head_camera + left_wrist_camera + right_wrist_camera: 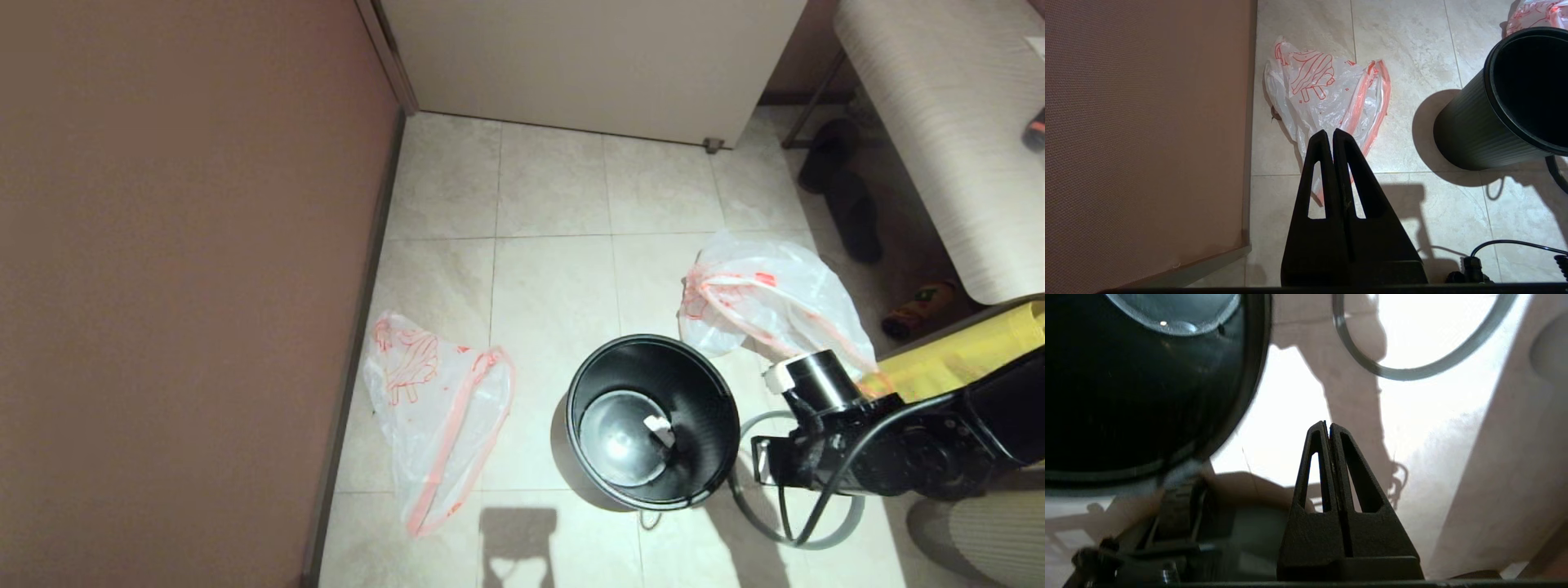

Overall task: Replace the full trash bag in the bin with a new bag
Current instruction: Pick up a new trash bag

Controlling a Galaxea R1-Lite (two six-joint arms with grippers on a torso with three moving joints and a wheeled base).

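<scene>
On the pale tiled floor (555,204) before you stands the small round black bin (653,420), glossy inside, upright and unlined, with a small scrap of white paper (658,428) lying at its bottom. Its separate grey hoop (755,514) lies flat on the tiles just beside the bin, on your right side, and is partly covered by your right arm.

Your right gripper (1328,428) hangs low over the floor between the bin and the hoop; its two black fingers are pressed together with nothing between them. Your left gripper (1333,136) is parked back on the left, apart from everything, its fingers likewise pressed tight and empty, pointing toward the limp bag.

That limp, thin translucent white plastic bag (433,408), with a pink-red drawstring hem and red line print, lies flat on the tiles to the left of the bin, near the brown wall (180,269) and well apart from both grippers.

Beyond the bin and to its right you have the bulky translucent white bag (767,298) with its pink-red drawstring trailing; what is in it you cannot make out. Just beside it, at the right edge, sits a yellow fabric bag (971,351), and dark shoes (849,208) lie under the pale bench (947,131).
</scene>
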